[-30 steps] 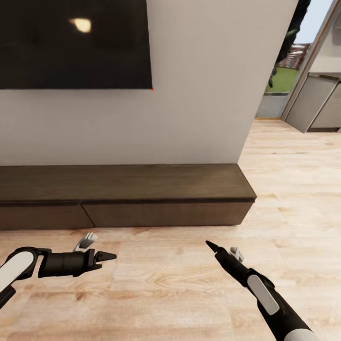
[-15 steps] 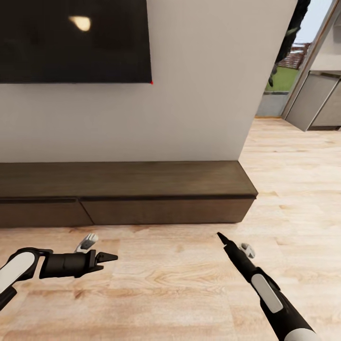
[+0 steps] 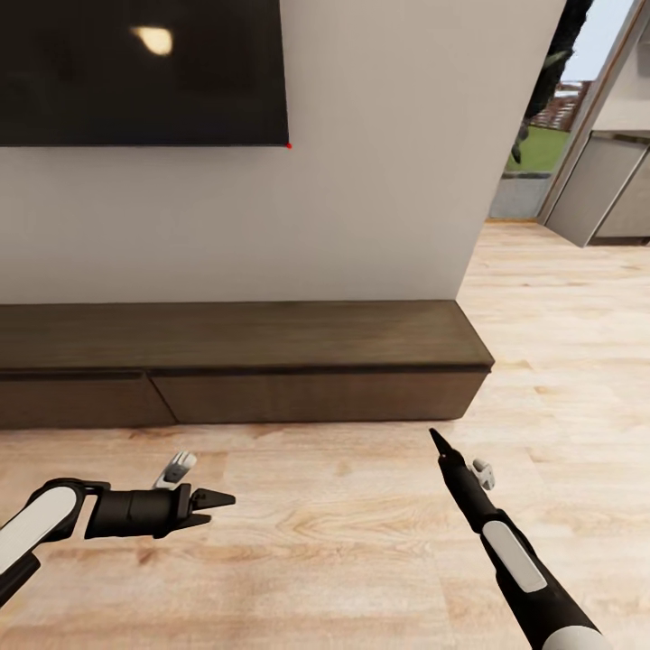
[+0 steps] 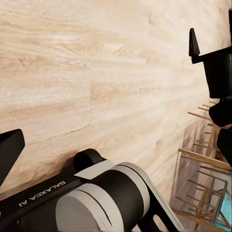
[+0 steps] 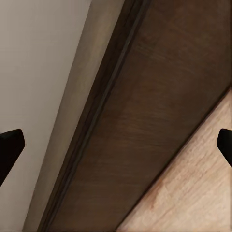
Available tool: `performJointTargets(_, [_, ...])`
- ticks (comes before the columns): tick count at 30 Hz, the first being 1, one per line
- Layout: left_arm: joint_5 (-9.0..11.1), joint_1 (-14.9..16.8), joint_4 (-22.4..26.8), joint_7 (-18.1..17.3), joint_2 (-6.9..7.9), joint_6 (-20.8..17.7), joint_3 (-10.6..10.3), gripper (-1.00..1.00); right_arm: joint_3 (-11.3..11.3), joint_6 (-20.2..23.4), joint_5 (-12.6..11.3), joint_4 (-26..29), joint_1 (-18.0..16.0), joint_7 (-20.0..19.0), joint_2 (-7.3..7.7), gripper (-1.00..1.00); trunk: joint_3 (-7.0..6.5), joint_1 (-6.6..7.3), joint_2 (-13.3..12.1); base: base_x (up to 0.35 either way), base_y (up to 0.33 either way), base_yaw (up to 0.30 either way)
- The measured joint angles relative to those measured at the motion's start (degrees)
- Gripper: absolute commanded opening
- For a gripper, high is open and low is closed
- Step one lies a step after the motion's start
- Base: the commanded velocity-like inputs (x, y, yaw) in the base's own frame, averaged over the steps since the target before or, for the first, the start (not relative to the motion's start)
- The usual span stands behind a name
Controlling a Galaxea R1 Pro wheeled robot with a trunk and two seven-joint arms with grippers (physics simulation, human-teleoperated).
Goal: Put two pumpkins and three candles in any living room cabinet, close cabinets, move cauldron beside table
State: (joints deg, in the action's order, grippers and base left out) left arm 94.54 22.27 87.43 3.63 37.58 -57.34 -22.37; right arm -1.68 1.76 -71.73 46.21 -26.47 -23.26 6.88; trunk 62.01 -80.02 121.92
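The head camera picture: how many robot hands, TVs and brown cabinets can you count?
Robot hands: 2, the left hand and the right hand
TVs: 1, the TV
Brown cabinets: 1, the cabinet
Total: 4

This was a home's living room: a dark television hung at eleven o'clock on a plain pale wall, above a long, low dark-brown cabinet on light wood flooring. Grey kitchen units stood at two o'clock.
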Motion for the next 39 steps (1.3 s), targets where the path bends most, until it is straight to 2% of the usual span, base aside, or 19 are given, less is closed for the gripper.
performJointTargets(5, [0.17,0.02,-0.28,-0.86,-0.27,0.01,0.28,1.0,0.17,0.1,-0.67,0.03,0.01,-1.21,0.04,1.0,0.9,-1.1,2.01,0.0,0.0,0.0])
performJointTargets(10, [1.12,0.0,-0.32,-2.38,-0.06,0.04,0.19,1.0,0.2,0.16,-0.94,-0.01,0.02,-6.6,-0.01,1.0,1.8,-2.2,4.01,0.0,0.0,0.0])
performJointTargets(16, [1.58,0.0,-0.41,-2.78,-0.14,0.03,-0.03,1.0,0.26,0.03,-1.64,-0.06,0.01,-7.79,-0.11,1.0,2.87,-3.52,6.42,0.0,0.0,0.0])
performJointTargets(20, [1.64,0.0,-0.41,-2.88,-0.17,0.01,-0.28,1.0,0.27,0.19,-7.19,-0.11,0.03,-8.02,-0.53,1.0,3.59,-4.39,8.02,0.0,0.0,0.0])
performJointTargets(21, [1.68,0.0,-0.42,-2.89,-0.14,0.01,-0.29,1.0,0.26,0.21,-10.16,-0.16,0.03,-8.12,-0.7,1.0,3.77,-4.61,8.42,0.0,0.0,0.0])
performJointTargets(23, [1.96,0.0,-0.4,-2.9,-0.11,0.01,-0.3,1.0,0.25,0.22,-13.42,-0.2,0.03,-8.24,-0.8,1.0,4.13,-5.05,9.23,0.0,0.0,0.0])
performJointTargets(29, [3.28,0.0,-0.3,-2.91,-0.07,0.01,-0.4,1.0,0.32,0.23,-19.55,-0.41,0.01,-9.52,-0.87,1.0,5.21,-6.37,11.63,0.0,0.0,0.0])
performJointTargets(32, [4.34,0.0,-0.26,-2.91,0.03,0.01,-0.4,1.0,0.33,0.23,-20.9,-0.53,0.02,-10.94,-0.86,1.0,5.75,-7.03,12.84,0.0,0.0,0.0])
performJointTargets(39, [4.88,0.0,-0.17,-2.91,0.08,0.01,-0.47,1.0,0.25,0.23,-21.35,-0.68,0.02,-11.55,-0.91,1.0,7.0,-8.57,15.64,0.0,0.0,0.0])
